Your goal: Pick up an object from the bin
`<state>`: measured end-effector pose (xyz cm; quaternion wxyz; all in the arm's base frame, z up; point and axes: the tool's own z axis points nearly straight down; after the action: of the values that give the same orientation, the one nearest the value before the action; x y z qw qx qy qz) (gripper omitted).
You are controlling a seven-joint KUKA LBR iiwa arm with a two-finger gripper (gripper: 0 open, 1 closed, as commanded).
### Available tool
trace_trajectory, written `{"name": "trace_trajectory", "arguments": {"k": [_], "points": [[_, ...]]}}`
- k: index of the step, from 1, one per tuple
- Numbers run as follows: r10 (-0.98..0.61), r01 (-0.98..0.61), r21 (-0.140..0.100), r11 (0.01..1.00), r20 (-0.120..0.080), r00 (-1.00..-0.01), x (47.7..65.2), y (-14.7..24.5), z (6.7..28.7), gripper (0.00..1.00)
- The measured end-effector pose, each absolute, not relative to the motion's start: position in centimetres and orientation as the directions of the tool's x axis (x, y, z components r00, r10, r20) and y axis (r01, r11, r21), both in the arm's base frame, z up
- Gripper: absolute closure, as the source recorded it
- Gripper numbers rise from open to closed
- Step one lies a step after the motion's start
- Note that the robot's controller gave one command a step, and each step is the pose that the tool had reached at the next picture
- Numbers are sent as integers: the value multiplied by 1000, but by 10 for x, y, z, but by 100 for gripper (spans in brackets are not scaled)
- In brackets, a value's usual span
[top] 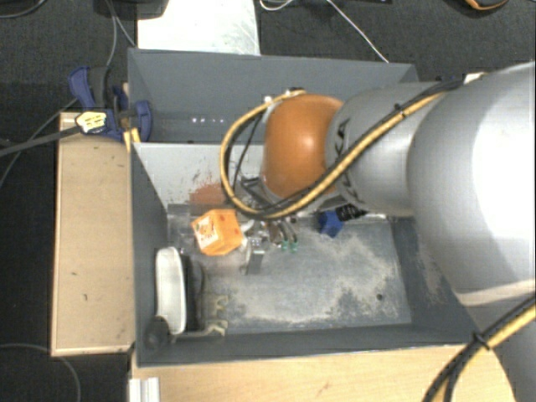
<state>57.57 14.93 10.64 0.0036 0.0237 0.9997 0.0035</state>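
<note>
My gripper (260,243) reaches down under the arm's orange cover, over the left middle of the bin floor. An orange block with a pale label (216,232) sits right against its left side, touching or nearly touching it. Whether the block is in the gripper's grasp is hidden. A small green piece (290,245) lies just to the gripper's right. A blue thing (329,223) lies farther right, partly under the arm.
A long white oval thing (170,290) lies along the bin's left wall, with a dark piece (157,333) at its near end. A brownish thing (206,195) rests against the back slope. The arm covers the bin's right and back.
</note>
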Motion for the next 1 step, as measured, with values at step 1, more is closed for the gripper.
{"name": "trace_trajectory", "arguments": {"k": [1], "points": [[274,274,-1,962,0,-962,560,112,98,0]]}}
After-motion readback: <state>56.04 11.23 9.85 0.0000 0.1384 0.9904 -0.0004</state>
